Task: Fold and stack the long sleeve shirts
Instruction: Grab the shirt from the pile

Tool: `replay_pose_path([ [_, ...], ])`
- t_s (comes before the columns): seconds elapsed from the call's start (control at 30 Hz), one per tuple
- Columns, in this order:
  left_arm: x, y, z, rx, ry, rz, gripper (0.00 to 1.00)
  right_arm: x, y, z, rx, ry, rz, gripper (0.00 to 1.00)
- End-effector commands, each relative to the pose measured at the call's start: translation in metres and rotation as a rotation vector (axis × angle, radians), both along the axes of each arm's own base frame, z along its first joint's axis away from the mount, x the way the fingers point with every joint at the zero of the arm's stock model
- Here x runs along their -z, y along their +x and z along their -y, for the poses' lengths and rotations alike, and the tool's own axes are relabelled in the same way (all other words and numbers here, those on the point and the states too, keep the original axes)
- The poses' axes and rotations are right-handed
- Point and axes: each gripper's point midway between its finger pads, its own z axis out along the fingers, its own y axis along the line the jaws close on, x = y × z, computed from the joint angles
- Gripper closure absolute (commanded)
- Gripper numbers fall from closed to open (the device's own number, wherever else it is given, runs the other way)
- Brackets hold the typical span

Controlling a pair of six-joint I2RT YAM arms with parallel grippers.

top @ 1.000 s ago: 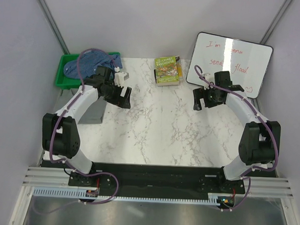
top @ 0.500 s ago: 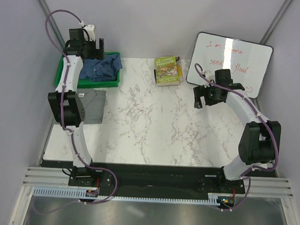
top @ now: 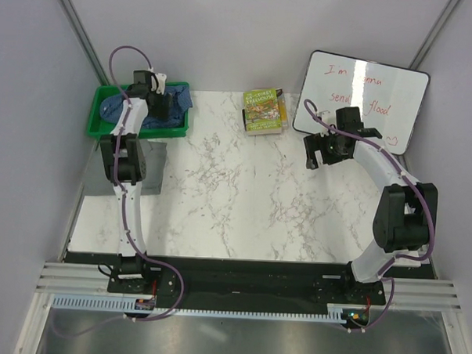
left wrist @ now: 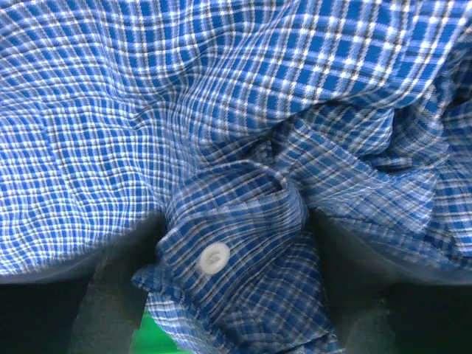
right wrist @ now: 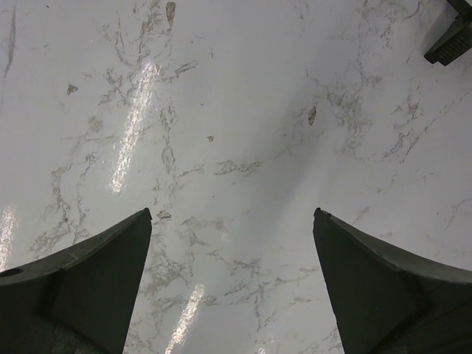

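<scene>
Left claw (top: 162, 103): down in the green tray (top: 92, 117) at the upper left of the top view. Its fingers stand apart, one at each lower corner of the wrist view.
Blue checked shirt (left wrist: 221, 103): crumpled in the tray and filling the left wrist view. Its cuff (left wrist: 236, 243), with a white button (left wrist: 214, 259), is bunched between the two fingers.
Grey shirt (top: 153, 173): folded on the table (top: 243, 201) just below the tray, partly behind the left arm (top: 127, 219).
Right claw (right wrist: 232, 280): fingers wide apart with nothing between them, over bare marble at the right, well apart from both shirts.
</scene>
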Motion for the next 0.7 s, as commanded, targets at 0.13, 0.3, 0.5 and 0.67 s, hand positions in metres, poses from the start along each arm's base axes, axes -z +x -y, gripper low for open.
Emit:
replay_pose_path([
  [0.13, -0.011, 0.004, -0.010, 0.028, -0.045, 0.008, 0.98, -0.021, 0.010, 0.001, -0.015, -0.013, 0.058, 0.02],
  [0.3, -0.159, 0.027, -0.006, 0.024, -0.060, 0.333, 0.98, -0.028, 0.008, -0.002, -0.015, 0.004, 0.068, 0.02],
  [0.5, -0.363, -0.008, 0.026, 0.101, -0.096, 0.754, 0.98, -0.038, 0.013, -0.003, 0.001, 0.024, 0.106, 0.02],
  [0.67, -0.462, -0.055, 0.105, 0.258, -0.146, 0.959, 0.98, -0.051, 0.025, -0.005, 0.015, 0.039, 0.166, 0.02],
])
